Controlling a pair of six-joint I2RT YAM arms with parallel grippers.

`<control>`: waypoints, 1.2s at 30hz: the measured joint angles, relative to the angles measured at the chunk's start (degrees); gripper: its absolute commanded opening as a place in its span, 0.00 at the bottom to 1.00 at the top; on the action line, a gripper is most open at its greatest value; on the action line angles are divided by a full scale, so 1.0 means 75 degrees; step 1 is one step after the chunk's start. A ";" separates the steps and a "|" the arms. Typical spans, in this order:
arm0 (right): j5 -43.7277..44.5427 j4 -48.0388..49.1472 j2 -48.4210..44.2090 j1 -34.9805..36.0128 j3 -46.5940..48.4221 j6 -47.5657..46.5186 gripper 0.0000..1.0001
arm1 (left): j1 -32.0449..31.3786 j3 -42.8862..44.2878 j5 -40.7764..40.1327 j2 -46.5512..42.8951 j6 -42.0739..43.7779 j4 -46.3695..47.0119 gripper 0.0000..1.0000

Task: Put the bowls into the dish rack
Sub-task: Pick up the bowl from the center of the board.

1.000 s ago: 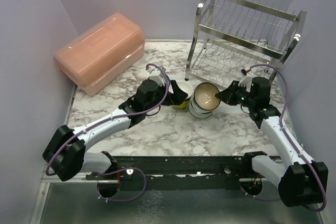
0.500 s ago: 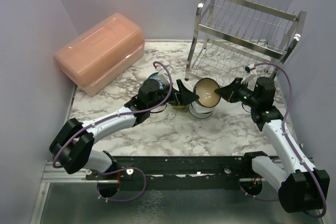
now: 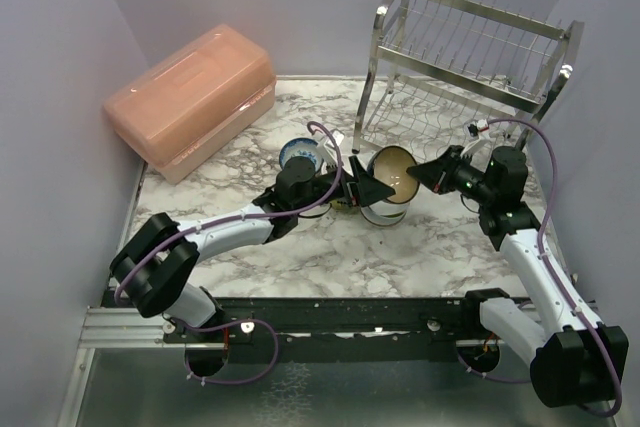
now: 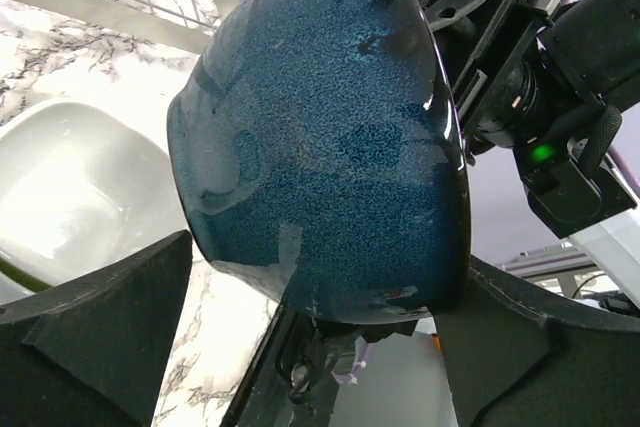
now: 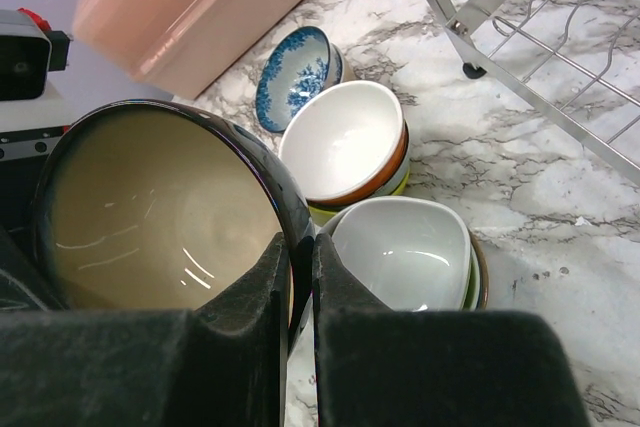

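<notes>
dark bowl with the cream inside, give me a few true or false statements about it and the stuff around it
1. The right claw is shut on the rim of the dark bowl. True.
2. The left claw is clamped shut on that bowl. False: its jaws stand wide open, one on the bowl's open side, the other on its outside.
3. The dish rack holds two bowls. False: no bowl shows on either shelf.
4. The patterned bowl is on the table, outside the rack. True.
5. The pink box has its lid open. False: the lid is down.
</notes>
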 measured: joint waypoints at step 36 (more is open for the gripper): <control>0.0303 -0.0064 -0.0265 0.0003 0.0044 0.0149 0.88 | 0.0096 -0.0516 -0.0329 0.0204 -0.0216 0.0055 0.00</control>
